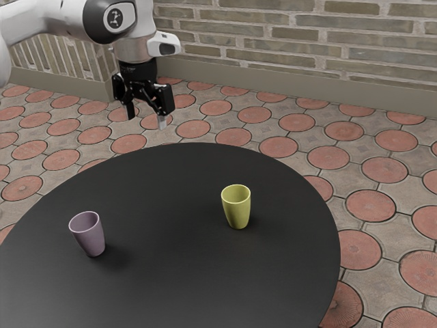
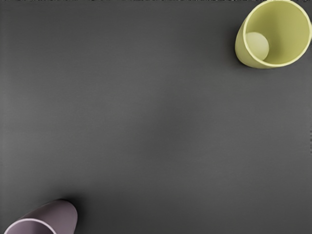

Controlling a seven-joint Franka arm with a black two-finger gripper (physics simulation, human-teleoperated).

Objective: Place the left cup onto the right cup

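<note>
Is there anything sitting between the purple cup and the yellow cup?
No. Between the tapered purple cup and the tapered yellow-green cup lies only bare round black table, as both views show.

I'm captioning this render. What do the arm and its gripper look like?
The arm is white with rounded, glossy segments; one joint carries a round black cap with a white mark. A grey-and-white wrist piece leads to the gripper, which is black and boxy with two short fingers, one tipped pale grey.
</note>
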